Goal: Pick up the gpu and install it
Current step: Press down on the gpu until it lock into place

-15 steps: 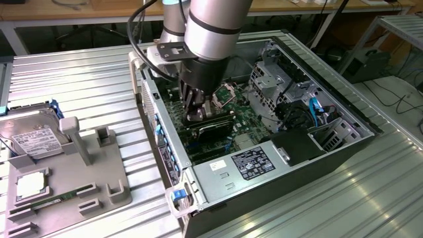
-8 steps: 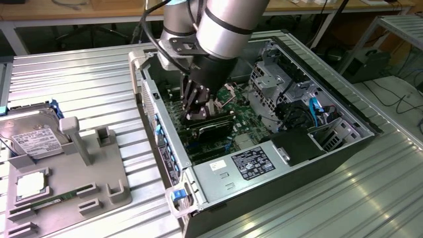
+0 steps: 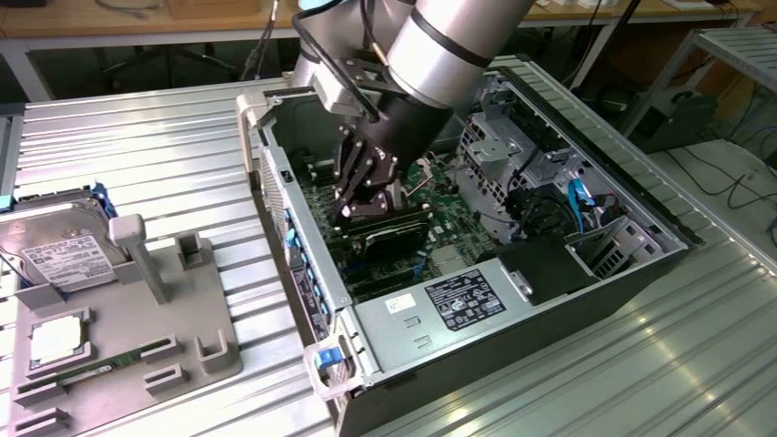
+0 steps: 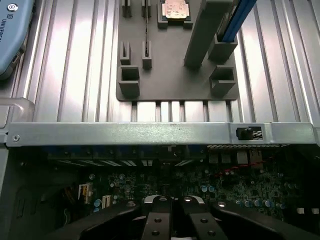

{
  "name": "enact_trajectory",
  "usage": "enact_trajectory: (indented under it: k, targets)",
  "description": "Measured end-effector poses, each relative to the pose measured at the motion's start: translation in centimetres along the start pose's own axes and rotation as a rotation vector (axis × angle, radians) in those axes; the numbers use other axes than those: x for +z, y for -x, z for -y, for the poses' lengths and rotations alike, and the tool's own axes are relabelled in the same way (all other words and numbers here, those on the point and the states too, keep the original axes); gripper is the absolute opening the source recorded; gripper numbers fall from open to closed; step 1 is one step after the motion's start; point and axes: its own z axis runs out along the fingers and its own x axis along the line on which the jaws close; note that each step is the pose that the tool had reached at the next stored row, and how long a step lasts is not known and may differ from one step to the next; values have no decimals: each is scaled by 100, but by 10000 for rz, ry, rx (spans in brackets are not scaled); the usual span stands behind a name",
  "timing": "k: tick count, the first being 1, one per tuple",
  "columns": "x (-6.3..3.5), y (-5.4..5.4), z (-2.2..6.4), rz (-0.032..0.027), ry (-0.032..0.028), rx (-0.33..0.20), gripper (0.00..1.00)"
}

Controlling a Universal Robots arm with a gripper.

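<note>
**Exterior view: gripper down inside the case, at the gpu**

Exterior view: reached steeply down from the upper edge into the open computer case (image 3: 364, 355), forearm slanted, gripper (image 3: 359, 211) pointed at the motherboard (image 3: 456, 238) near the rear wall of the case. Fingers clenched, pressed together; seen likewise from the wrist, gripper (image 4: 172, 220) low over the board. Black gpu (image 3: 391, 235) found lying along the expansion slots directly beneath the fingertips, touching or nearly so; not grasped; pushed on or not, cannot tell. Seated fully or not, also unclear.

Judged risky: a card tilted in its slot, caused by pressure applied at one end alone. Possible too: scraped board components, given the fingers so close above them. Gray fixture tray (image 3: 134, 300) with hard drive (image 3: 61, 253) well apart, on the exterior view's left.
</note>
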Motion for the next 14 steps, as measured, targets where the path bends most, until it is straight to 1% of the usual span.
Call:
enact_trajectory:
  k: [2,5,7,9,10,11,12,13,14]
  targets:
    - [15,-1,12,-1,158,6,11]
    - [22,-1,64,-1,348,12,11]
    - [26,-2,98,-1,490,18,11]
    - [31,-2,132,-3,693,26,11]
    - [38,-3,165,-3,883,31,11]
    - [44,-3,179,-5,1032,37,11]
    - [49,-3,183,-6,1133,41,11]
    - [55,-4,186,-8,1222,44,11]
    - [63,-4,189,-9,1294,47,11]
